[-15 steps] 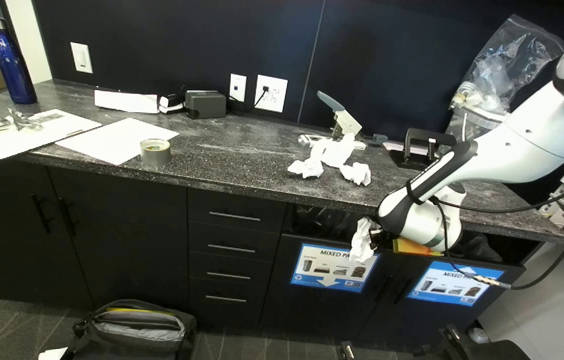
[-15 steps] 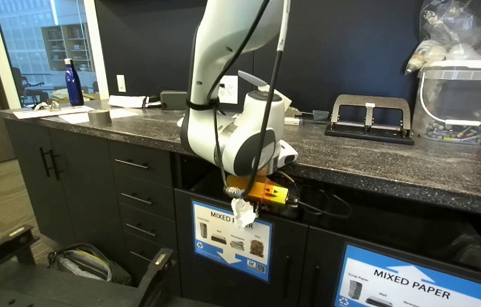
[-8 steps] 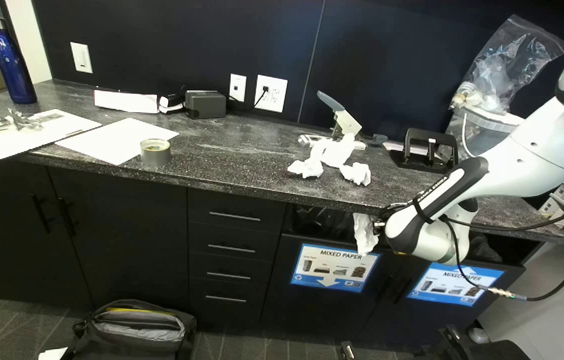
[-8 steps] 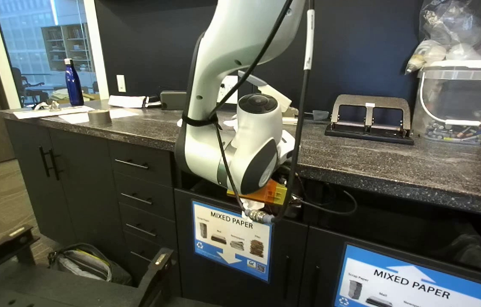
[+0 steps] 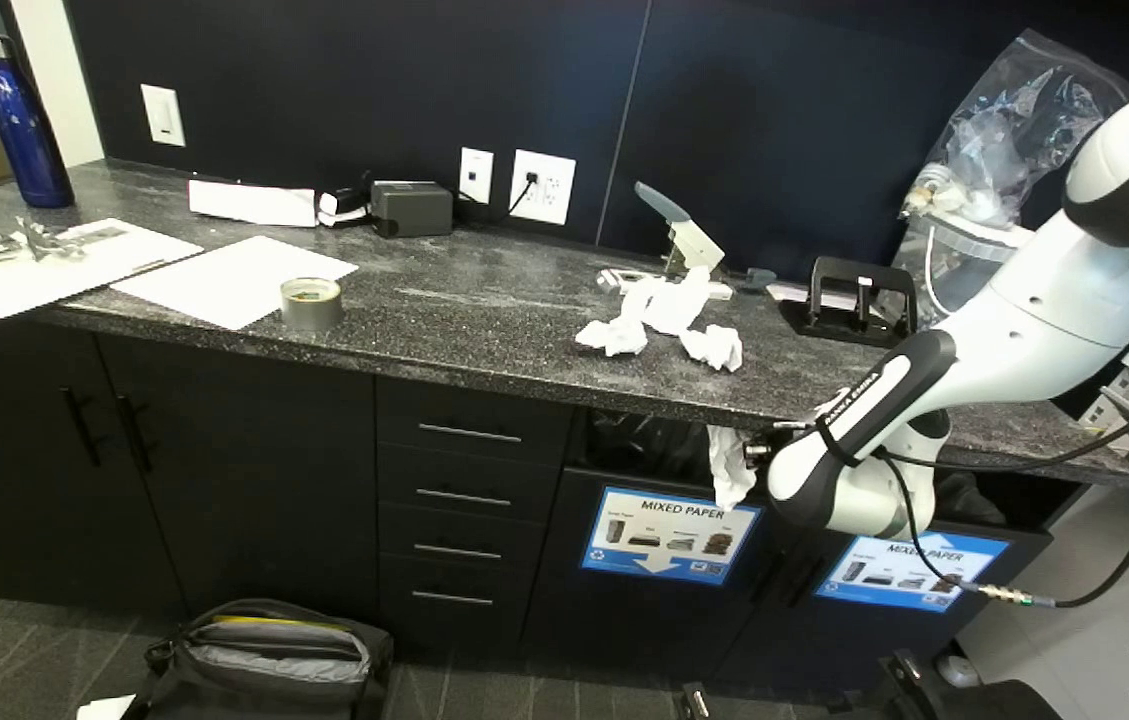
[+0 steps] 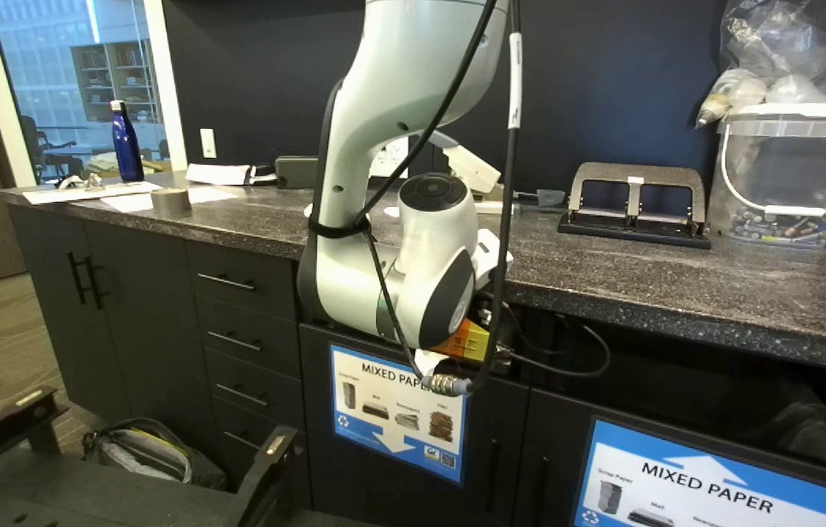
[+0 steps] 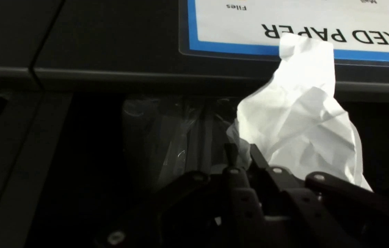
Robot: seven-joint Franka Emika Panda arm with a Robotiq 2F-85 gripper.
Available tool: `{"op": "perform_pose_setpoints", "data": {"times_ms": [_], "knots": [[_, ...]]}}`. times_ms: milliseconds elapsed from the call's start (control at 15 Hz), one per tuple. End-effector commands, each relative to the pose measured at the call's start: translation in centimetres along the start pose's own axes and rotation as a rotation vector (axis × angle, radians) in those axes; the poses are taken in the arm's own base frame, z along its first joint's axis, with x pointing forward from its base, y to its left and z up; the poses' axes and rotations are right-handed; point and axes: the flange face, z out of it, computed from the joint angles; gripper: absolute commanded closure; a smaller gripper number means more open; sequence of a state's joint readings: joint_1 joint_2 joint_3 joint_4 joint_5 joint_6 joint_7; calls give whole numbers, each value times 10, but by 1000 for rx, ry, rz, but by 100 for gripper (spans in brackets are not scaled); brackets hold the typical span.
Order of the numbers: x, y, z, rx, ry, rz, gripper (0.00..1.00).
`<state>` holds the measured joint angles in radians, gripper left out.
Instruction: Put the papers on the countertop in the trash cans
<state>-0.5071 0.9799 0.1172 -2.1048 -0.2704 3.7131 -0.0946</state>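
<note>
Held wad (image 7: 301,124): below the edge of the tabletop (image 5: 484,325), at the mouth of a trash can (image 5: 644,602); its free end reaches over the front lip, touching or not we cannot tell.
Claw (image 7: 242,151): drawn nearly together, its tips pinching what looks to us like a thin fold at one side of the paper.
Paper's feel: next to weightless, we judge, soft and a little springy; it should crush before it breaks, though a sharp tug may tear it.
Slip at the mouth: dry paper should hold without much squeeze, but gripped off-centre it may flop, and the trailing end could catch on the lip.
Loose wads (image 5: 666,306): at least three, bunched on the tabletop; we would take each by its thick crumpled middle, not a loose corner.
</note>
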Motion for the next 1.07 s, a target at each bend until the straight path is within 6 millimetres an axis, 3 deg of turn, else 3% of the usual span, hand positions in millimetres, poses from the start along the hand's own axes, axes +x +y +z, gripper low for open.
{"op": "perform_pose_setpoints", "data": {"times_ms": [0, 67, 133, 267, 800, 1000], "knots": [[7, -5, 16, -4, 32, 2, 89], [7, -6, 17, -1, 35, 11, 91], [8, -7, 18, 0, 42, 24, 65], [10, -9, 18, 2, 50, 38, 62], [19, -16, 1, -2, 85, 76, 2], [18, -21, -15, -34, 27, 73, 0]]}}
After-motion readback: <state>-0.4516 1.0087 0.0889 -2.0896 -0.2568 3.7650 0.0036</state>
